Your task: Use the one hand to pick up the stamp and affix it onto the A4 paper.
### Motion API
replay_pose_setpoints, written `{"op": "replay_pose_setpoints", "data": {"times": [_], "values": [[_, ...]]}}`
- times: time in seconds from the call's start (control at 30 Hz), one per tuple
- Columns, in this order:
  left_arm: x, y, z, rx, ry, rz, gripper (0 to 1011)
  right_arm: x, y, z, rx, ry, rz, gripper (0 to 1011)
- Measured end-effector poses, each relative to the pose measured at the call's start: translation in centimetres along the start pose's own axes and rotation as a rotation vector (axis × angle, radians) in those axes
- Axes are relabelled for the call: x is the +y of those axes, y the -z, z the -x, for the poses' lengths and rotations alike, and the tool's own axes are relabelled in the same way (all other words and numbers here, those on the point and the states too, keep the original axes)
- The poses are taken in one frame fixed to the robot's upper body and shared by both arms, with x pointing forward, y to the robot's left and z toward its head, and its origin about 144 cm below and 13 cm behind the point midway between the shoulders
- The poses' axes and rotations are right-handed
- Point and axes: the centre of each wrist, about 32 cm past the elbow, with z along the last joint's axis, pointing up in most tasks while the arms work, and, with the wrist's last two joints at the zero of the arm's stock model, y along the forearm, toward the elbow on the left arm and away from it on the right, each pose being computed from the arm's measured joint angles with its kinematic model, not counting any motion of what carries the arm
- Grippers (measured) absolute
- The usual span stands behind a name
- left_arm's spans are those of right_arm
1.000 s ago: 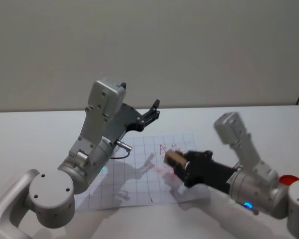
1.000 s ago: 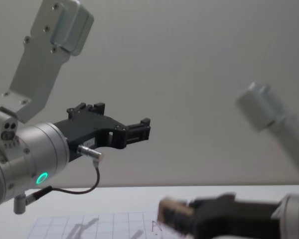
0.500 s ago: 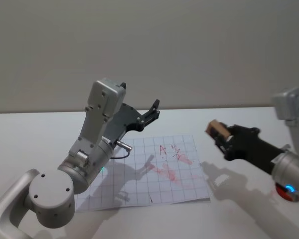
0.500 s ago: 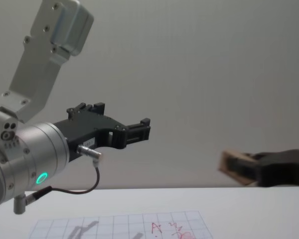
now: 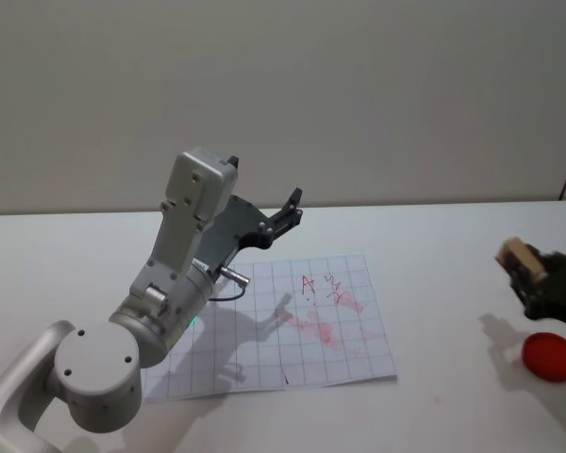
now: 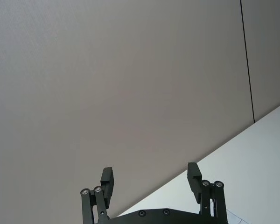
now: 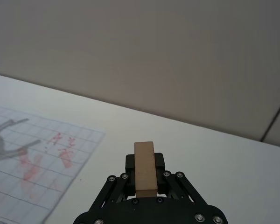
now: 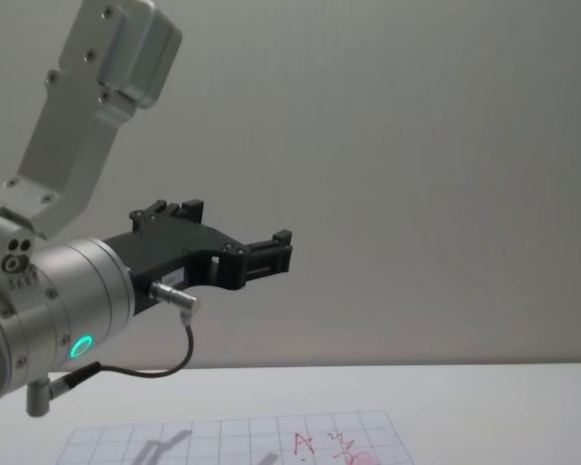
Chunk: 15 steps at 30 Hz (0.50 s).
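Right gripper (image 5: 533,276) sits at the right edge of the head view, above the table (image 5: 434,245) and well off to the right of the A4 paper (image 5: 358,330). Its fingers are clamped on the stamp (image 5: 516,255). In the right wrist view we see the stamp (image 7: 145,168) as a tan block pinched between the two black fingers, long axis running straight out along the gripper's reach, its far end projecting past the fingertips.

A red round pad (image 5: 550,355) lies on the table just below and near the gripper in the head view, to the right of the paper. We cannot tell what it is for certain; possibly an ink pad.

The paper carries red scribbles and a pinkish smear (image 5: 325,326) near its middle right, so we judge that at least one imprint is already down.

Key relation: the paper lies to the left of the held stamp and lower. From the right wrist view the sheet (image 7: 18,154) sits ahead and off to one side. Any further stamping means carrying the block back leftward and down.

Left gripper (image 5: 285,215) is raised above the paper's far edge, fingers apart and empty (image 6: 151,179). It is nearer the sheet but idle.
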Motion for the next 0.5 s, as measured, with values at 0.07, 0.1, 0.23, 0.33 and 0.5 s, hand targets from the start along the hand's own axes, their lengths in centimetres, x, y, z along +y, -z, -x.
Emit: {"op": "replay_pose_setpoints", "data": {"times": [0.07, 0.1, 0.23, 0.33, 0.5], "values": [[0.0, 0.0, 0.0, 0.000, 0.000, 0.000, 1001, -0.7, 0.4, -0.2, -0.005, 0.019, 0.012, 220], [0.0, 0.0, 0.0, 0.000, 0.000, 0.000, 1001, -1.3, 0.6, -0.4, -0.010, 0.039, 0.021, 220], [0.0, 0.0, 0.0, 0.000, 0.000, 0.000, 1001, -2.5, 1.2, -0.7, -0.020, 0.070, 0.050, 220], [0.0, 0.0, 0.0, 0.000, 0.000, 0.000, 1001, -3.2, 1.5, -1.0, -0.026, 0.086, 0.074, 220], [0.0, 0.0, 0.0, 0.000, 0.000, 0.000, 1001, -3.9, 1.9, -1.3, -0.034, 0.095, 0.118, 220]]}}
